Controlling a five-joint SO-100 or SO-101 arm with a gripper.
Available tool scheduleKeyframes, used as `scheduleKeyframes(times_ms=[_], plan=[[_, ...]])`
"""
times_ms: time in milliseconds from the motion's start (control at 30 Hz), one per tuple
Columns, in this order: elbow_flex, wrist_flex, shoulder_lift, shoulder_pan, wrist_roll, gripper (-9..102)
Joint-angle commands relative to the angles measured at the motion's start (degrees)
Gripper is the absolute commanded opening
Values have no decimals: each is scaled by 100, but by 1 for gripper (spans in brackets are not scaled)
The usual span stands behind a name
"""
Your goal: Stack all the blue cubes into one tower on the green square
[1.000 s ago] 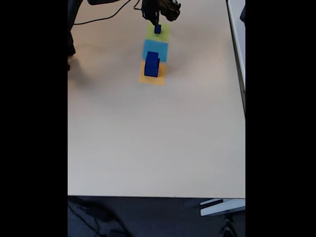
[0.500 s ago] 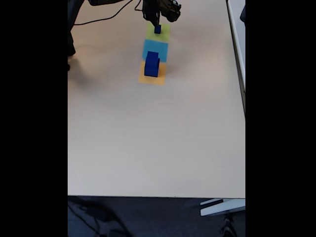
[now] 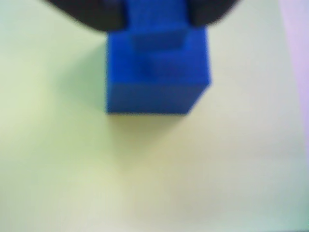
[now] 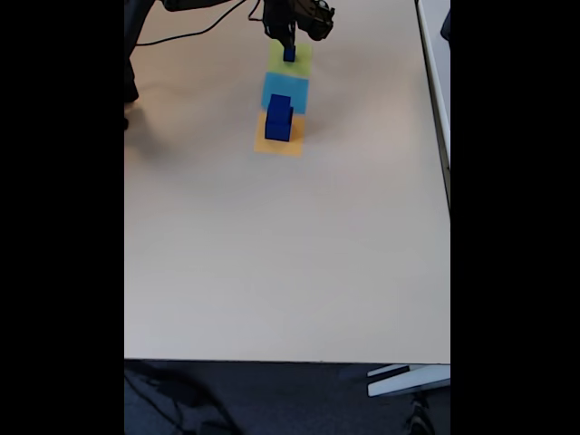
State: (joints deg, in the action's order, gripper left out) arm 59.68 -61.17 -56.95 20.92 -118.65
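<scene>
Gripper (image 4: 289,41) at top centre of the fixed view, closed on the small blue cube; small blue cube (image 3: 157,77) sits on green square (image 3: 72,169); best lift straight up without nudging.

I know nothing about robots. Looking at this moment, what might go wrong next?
Two risks, I think. The gripper is closed on the small blue cube on the green square, so pulling away crookedly might knock it off. Also, the bigger blue cubes stand stacked on the orange square, so building on the small cube might give a wobbly tower.
</scene>
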Motion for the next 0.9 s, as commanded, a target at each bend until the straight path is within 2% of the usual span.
scheduleKeyframes(times_ms=[0,867], plan=[[-334,123,-35,-53,35,0],[-325,132,-9,0,-26,0]])
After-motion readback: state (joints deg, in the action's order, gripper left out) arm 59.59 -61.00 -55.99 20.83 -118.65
